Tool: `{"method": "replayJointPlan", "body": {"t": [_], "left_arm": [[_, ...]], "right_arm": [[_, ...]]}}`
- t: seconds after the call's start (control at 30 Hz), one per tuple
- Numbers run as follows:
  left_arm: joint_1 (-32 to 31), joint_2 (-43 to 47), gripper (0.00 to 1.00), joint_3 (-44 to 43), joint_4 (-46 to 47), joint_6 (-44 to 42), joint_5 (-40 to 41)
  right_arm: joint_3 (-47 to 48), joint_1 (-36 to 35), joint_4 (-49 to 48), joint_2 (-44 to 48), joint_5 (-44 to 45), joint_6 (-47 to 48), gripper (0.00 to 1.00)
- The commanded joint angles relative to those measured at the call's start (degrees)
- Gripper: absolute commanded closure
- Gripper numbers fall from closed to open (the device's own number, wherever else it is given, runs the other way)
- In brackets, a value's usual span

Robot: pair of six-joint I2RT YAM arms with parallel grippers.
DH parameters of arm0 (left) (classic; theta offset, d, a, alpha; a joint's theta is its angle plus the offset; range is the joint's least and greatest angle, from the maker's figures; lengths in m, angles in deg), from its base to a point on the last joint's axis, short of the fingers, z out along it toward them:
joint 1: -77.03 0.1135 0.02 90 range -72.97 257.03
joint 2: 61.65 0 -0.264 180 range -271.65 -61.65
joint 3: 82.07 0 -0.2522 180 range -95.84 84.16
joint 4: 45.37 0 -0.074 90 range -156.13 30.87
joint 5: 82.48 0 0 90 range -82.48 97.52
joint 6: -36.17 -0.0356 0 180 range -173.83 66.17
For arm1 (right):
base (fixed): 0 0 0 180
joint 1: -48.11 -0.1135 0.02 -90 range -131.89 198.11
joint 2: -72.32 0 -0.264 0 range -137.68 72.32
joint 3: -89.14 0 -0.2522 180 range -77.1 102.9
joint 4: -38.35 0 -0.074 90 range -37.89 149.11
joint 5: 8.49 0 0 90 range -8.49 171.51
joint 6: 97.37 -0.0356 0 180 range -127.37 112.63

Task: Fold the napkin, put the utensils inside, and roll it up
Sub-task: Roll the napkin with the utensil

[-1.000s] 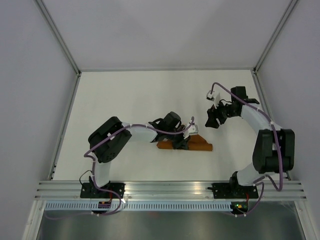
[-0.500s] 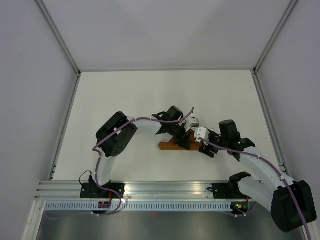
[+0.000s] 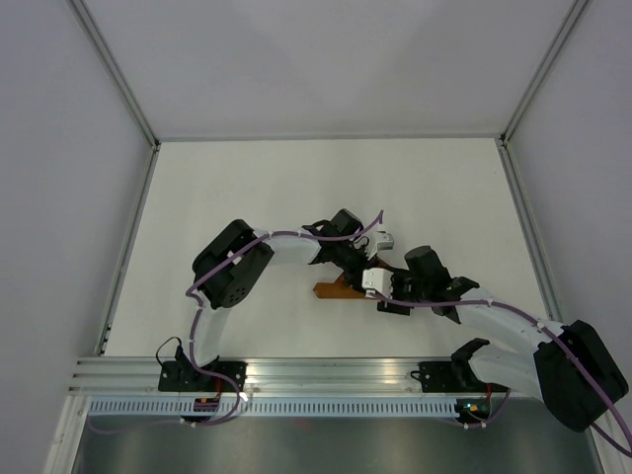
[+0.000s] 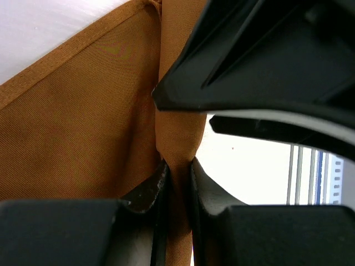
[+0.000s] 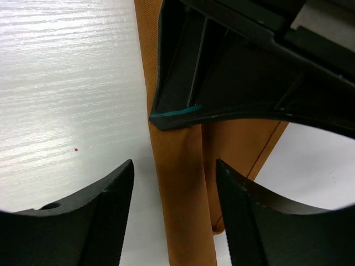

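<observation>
The napkin [image 3: 330,289] lies folded into a narrow rust-orange band on the white desk [image 3: 296,188]. It sits about midway between the left and right edges, nearer the near edge than the far one.

The left gripper [image 4: 176,173] is clamped on a raised ridge of the cloth. Its two black fingers [image 4: 147,193] press against either side of the fold, and fabric fills the gap between them. To the left of that ridge a broader flap spreads flat, its hemmed edge running along bare desk toward the upper left of the wrist view.

The right gripper [image 5: 175,185] stands spread wide, one finger on each side of the band, which runs lengthwise between them. Neither finger can be seen touching the cloth. The left gripper's black body fills the top of the right wrist view, directly over the band, and the two grippers sit just beside each other, close to touching.

From above, the grippers cover most of the napkin, and only its left end shows beyond them. Whether anything is wrapped inside the fold cannot be told.
</observation>
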Motion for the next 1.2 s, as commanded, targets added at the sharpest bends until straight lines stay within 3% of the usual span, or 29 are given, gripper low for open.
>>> {"method": "replayJointPlan", "body": {"t": [0.0, 0.1, 0.33, 0.43, 0.8, 0.87, 1.03, 1.17], "left_arm": [[-0.24, -4.65, 0.89, 1.54, -8.18, 1.01, 5.28], [0.11, -5.26, 0.85, 0.83, -8.36, 1.53, 4.67], [0.63, -4.56, 0.73, 1.00, -5.99, 4.25, 4.66], [2.21, -1.93, 0.73, 3.55, -1.25, 6.19, 4.93], [6.87, 9.15, 0.62, 13.92, 15.35, 13.66, 3.52], [7.23, 10.20, 0.51, 15.24, 17.12, 14.54, 3.08], [8.72, 11.87, 0.54, 18.14, 23.53, 16.38, 4.57], [12.31, 17.74, 0.54, 25.24, 32.14, 20.59, 8.18]], "right_arm": [[0.11, -1.62, -3.92, -1.37, 3.00, 0.19, 0.35], [0.55, -2.15, -3.93, -2.69, 4.23, -0.08, 0.46], [0.38, -2.24, -2.79, -3.84, 5.28, 0.36, 0.81], [0.81, -2.15, -1.64, -4.01, 5.37, 0.71, 0.89], [4.24, -1.98, 2.14, -9.19, 2.91, 1.77, 0.98], [4.85, -1.98, 2.75, -10.42, 2.47, 2.21, 0.99], [6.61, -1.71, 5.03, -13.06, 1.33, 3.00, 1.00], [9.68, -0.84, 7.23, -15.87, -0.07, 3.96, 0.99]]}}
